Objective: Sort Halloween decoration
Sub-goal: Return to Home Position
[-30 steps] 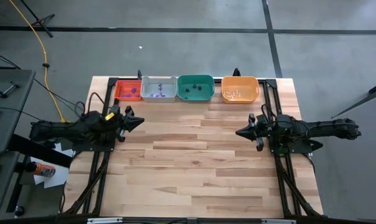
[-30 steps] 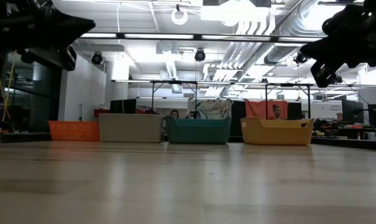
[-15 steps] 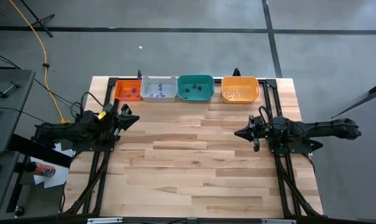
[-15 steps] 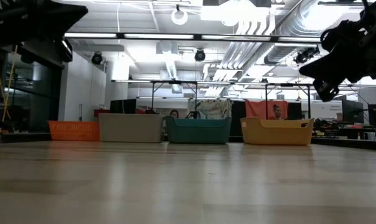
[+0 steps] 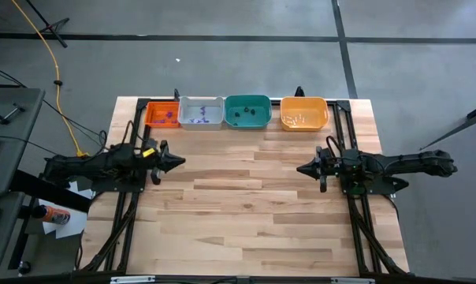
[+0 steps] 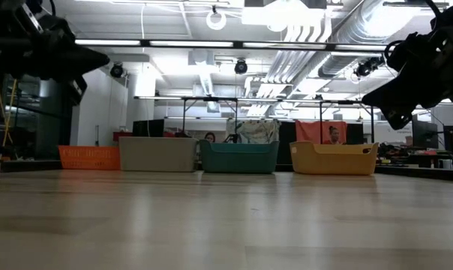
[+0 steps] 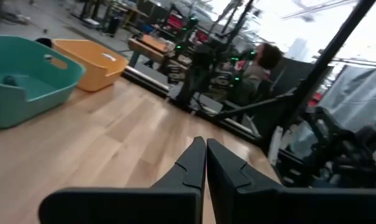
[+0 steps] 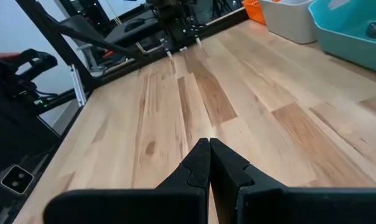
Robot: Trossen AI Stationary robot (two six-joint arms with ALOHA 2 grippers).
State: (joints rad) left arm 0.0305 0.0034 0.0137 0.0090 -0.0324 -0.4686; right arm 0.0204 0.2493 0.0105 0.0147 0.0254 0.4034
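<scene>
Four plastic trays sat in a row along the far edge of the wooden bench [image 5: 246,221]. All of them were off to the far side of both grippers, clear of the tips.

- Red-orange plastic tray [image 6: 88,157]: the one nearest the left gripper [image 5: 179,161]. It held a few purple trinkets [image 5: 166,116].
- Grey plastic tray [image 6: 157,154]: just beside the red-orange one. It held more of the purple Halloween decoration [image 5: 198,118].
- Green plastic tray [image 6: 239,157]: roughly midway between the two grippers. It held dark trinkets [image 5: 239,113], and both wrist views caught one lying on its floor.
- Orange-yellow plastic tray [image 6: 333,159]: the one nearest the right gripper [image 5: 301,169]. It held pale trinkets [image 5: 299,120].

All the decoration in view was inside the trays, well apart from either gripper.

Arm pose:
- Both arms reached in flat from the bench's side edges.
- The grippers pointed at each other across bare planks and were well apart.
- In the low view both hung above the bench surface without touching it.
- The left gripper was clenched. Its wrist view showed the two dark fingers pressed together with nothing between them.
- The right gripper was clenched the same way, fingers closed on each other and holding nothing.
</scene>
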